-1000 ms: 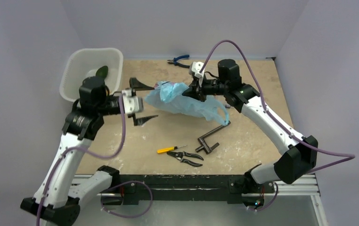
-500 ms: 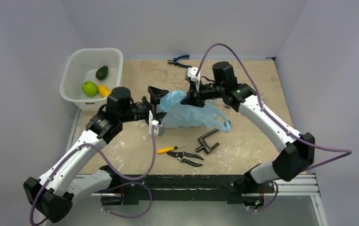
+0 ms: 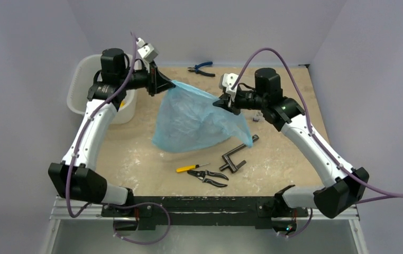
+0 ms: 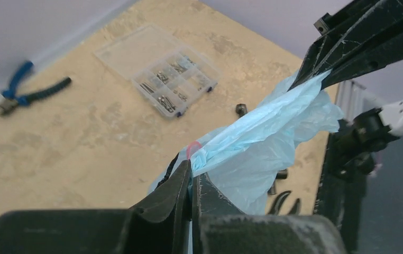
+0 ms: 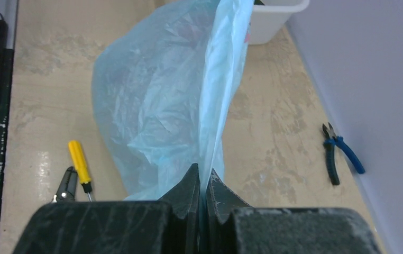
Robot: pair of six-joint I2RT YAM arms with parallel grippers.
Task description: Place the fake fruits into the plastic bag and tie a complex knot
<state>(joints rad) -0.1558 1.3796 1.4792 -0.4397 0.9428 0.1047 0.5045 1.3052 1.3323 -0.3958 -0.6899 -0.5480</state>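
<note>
Left gripper (image 3: 163,83) pressed together on one top corner of the thin, crinkly, translucent light-blue plastic bag (image 3: 189,119), right gripper (image 3: 226,103) likewise pinched tight on the opposite corner; both pinches plain in the wrist views, film caught between closed fingers. Bag rim drawn taut in a line from one gripper across to the other, long axis side to side, somewhat higher at the left gripper's end. Body hanging below that line, bottom sagging onto the tan table (image 3: 130,159) on the near side of both grippers. Mouth apparently pulled flat rather than gaping, so probably needing slack before loading. A bit of yellow plastic fruit to be made out in the white tub, nothing solid showing through the film; judged not yet loaded. White plastic tub (image 3: 78,79) just outside and below the left gripper, interior mostly hidden by that arm; left arm clearly the nearer one for reaching there. Beyond the grippers, blue-handled pliers (image 3: 199,67) close to the back wall, little room that way. Nearer than the bag's bottom, yellow-handled screwdriver (image 3: 189,168), black pliers (image 3: 208,177) and dark metal crank (image 3: 235,157), apart from the film but in the way of a low sweep. Open room mostly above and between the grippers.
</note>
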